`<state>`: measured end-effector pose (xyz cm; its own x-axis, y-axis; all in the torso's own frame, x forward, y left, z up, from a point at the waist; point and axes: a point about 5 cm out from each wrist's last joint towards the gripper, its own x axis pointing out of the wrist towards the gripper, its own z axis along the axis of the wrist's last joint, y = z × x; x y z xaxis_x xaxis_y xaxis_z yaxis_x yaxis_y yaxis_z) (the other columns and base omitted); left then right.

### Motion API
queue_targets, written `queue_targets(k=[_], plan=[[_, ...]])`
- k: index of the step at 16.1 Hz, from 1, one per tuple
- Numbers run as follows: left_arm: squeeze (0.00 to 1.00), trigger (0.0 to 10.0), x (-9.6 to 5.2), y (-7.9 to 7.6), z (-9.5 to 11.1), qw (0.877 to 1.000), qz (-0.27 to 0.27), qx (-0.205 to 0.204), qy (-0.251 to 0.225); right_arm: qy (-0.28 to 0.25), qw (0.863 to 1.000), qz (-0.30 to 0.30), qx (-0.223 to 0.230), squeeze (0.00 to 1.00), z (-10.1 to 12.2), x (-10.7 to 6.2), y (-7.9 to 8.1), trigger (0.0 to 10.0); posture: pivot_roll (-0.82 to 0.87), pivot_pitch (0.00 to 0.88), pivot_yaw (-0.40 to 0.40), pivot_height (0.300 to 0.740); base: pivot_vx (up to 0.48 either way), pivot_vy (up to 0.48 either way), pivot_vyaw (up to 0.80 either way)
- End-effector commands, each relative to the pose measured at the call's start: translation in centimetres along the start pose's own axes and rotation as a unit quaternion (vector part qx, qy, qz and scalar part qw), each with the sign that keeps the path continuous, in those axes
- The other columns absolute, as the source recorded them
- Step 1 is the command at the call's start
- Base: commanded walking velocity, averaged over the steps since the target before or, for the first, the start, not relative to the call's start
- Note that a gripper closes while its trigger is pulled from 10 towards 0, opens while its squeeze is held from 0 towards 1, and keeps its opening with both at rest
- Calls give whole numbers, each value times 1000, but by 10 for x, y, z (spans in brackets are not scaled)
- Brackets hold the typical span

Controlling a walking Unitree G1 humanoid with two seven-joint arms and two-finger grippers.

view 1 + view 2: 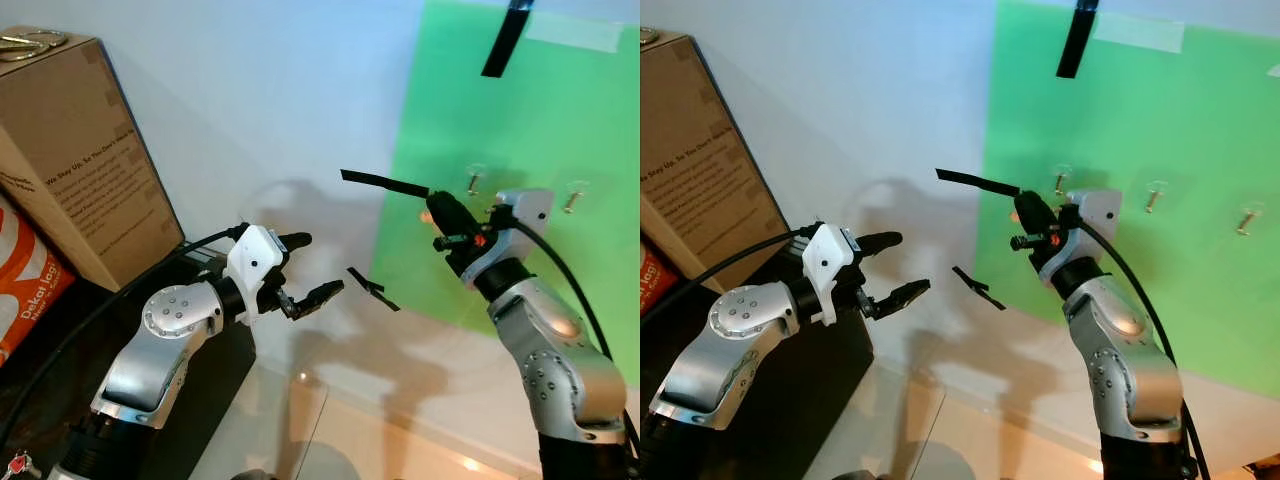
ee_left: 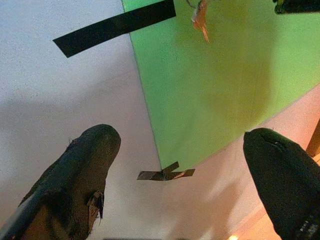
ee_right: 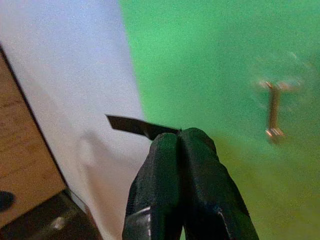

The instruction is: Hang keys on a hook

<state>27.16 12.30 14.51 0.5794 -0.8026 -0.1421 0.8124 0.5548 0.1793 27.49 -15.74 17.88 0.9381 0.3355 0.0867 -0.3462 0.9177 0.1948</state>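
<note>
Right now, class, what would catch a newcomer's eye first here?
The bright green sheet taped to the white wall, with small hooks stuck on it. The right pincer, fingers pressed shut, is raised at the sheet's left edge; the left pincer hangs open beside a cardboard box.

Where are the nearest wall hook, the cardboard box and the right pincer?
Wall hook (image 1: 1060,183), right eye view, on its metal stem.
Cardboard box (image 1: 85,150), left eye view, on its printed side face.
Right pincer (image 3: 180,137), right wrist view, where the closed fingertips meet.
</note>
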Motion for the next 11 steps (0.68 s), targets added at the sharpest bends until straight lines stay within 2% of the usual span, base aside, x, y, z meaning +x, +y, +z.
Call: queue_targets(k=[1, 5, 9, 11], plan=[[0, 10000, 1, 1, 4, 1000, -9, 3, 0, -7, 1000, 4, -2, 0, 6, -2, 0, 10000, -19, 0, 20, 740, 0, 0, 0], [0, 10000, 1, -1, 4, 1000, -16, -2, -1, 4, 1000, -9, -5, 0, 4, -16, -3, 10000, -19, 0, 20, 740, 0, 0, 0], [0, 10000, 4, -4, 8, 999, -28, -19, -17, -3, 1000, -13, -8, 0, 14, -28, -6, 10000, -19, 0, 20, 740, 0, 0, 0], [0, 10000, 5, -12, 13, 997, -65, -41, -30, -14, 1000, -19, -9, 0, 22, -31, -11, 10000, -50, 0, 32, 740, 0, 0, 0]])
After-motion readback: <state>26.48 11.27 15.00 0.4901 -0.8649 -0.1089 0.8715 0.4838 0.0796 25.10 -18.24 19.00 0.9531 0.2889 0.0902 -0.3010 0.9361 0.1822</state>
